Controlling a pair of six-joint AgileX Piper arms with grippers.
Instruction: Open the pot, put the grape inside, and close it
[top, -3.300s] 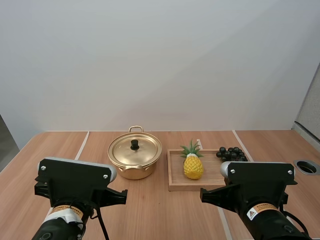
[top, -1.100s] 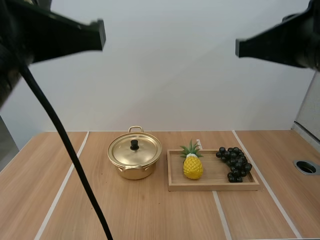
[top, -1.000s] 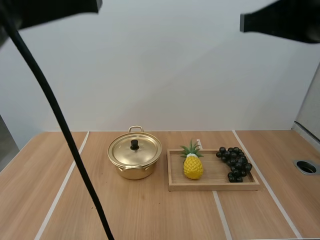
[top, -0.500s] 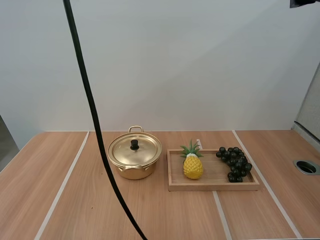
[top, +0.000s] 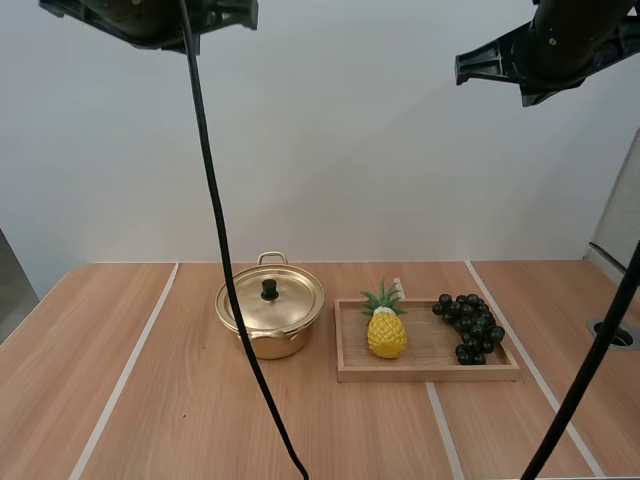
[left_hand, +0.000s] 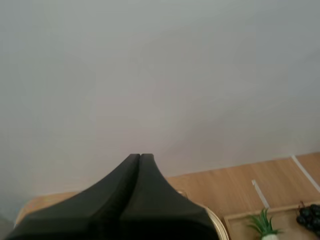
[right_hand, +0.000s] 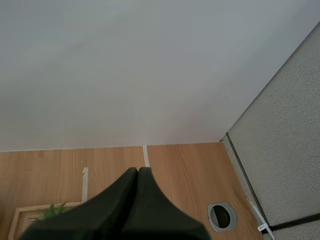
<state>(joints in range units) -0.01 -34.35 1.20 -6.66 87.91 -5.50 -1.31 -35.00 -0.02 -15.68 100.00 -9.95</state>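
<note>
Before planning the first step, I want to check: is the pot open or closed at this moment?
Closed. The lid lies flat on the pot and covers its rim, with the black knob on top.

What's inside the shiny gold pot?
The pot has its lid on, with a black knob on top, so the inside is hidden. The grapes are outside it, lying on the wooden tray beside a pineapple.
</note>
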